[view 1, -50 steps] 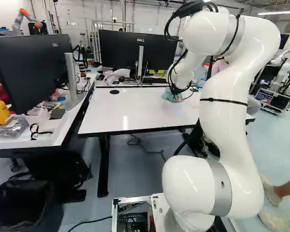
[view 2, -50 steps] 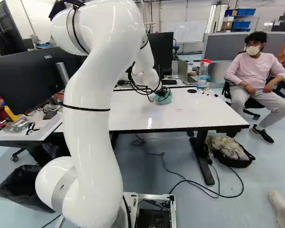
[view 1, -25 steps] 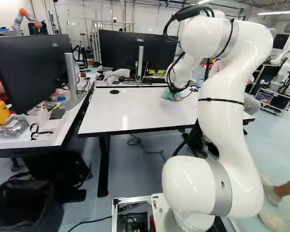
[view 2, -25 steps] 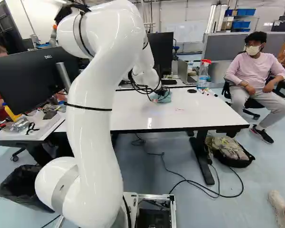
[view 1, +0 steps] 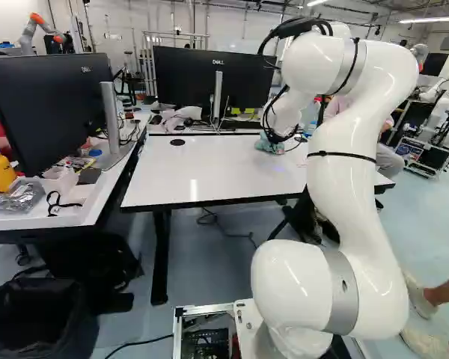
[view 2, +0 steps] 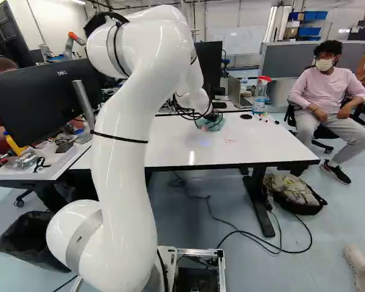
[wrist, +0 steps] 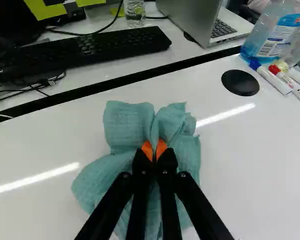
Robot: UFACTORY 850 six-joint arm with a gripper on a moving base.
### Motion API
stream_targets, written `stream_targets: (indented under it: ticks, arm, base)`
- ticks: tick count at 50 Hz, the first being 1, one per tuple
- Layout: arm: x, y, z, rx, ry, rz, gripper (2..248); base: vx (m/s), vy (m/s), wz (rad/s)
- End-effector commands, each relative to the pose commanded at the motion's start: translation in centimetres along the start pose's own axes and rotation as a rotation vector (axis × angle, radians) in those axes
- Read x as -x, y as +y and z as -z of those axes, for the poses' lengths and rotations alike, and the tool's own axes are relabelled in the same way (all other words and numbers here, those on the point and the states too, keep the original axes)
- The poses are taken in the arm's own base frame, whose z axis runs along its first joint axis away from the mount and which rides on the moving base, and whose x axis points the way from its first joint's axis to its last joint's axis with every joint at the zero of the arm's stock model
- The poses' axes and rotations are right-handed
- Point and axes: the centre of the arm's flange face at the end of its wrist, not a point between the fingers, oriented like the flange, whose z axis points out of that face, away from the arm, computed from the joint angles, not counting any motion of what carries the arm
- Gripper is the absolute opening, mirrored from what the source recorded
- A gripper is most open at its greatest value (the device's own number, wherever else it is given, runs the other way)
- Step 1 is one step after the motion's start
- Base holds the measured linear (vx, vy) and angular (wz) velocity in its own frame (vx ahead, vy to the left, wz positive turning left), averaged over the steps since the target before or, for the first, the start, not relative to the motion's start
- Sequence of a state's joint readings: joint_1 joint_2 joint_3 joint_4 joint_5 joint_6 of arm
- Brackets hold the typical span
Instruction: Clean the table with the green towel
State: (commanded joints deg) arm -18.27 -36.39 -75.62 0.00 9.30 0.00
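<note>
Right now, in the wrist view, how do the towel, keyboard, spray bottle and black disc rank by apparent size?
1. Towel, largest
2. Keyboard
3. Spray bottle, only partly in view
4. Black disc, smallest

White arm (view 1: 348,179) rises from near joint, bends up high, then drops toward the far side. Wrist (view 1: 286,116) low, angled down; black gripper (view 2: 215,114) at its end, far. Wrist view: two fingers (wrist: 141,162) nearly together, orange pads (wrist: 147,150) drawn close, side by side.
</note>
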Motion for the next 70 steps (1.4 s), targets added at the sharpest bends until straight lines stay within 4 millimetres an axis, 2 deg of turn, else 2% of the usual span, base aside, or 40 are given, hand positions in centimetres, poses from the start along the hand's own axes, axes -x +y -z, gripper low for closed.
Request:
stream_targets:
  ticks: [15, 35, 55, 70]
  arm:
    - [1.2, 1.2, 1.7, 0.014, -0.018, -0.013, 29]
    - [3.3, 1.5, 4.8, 0.017, -0.047, -0.016, 29]
    - [4.9, -0.7, 7.0, -0.008, -0.066, 0.008, 29]
    - [4.9, -2.9, 6.9, -0.035, -0.065, 0.033, 29]
  base:
    - [0.0, 0.0, 0.0]
    - [0.0, 0.0, 0.0]
    - [0.0, 0.0, 0.0]
    - [0.0, 0.0, 0.0]
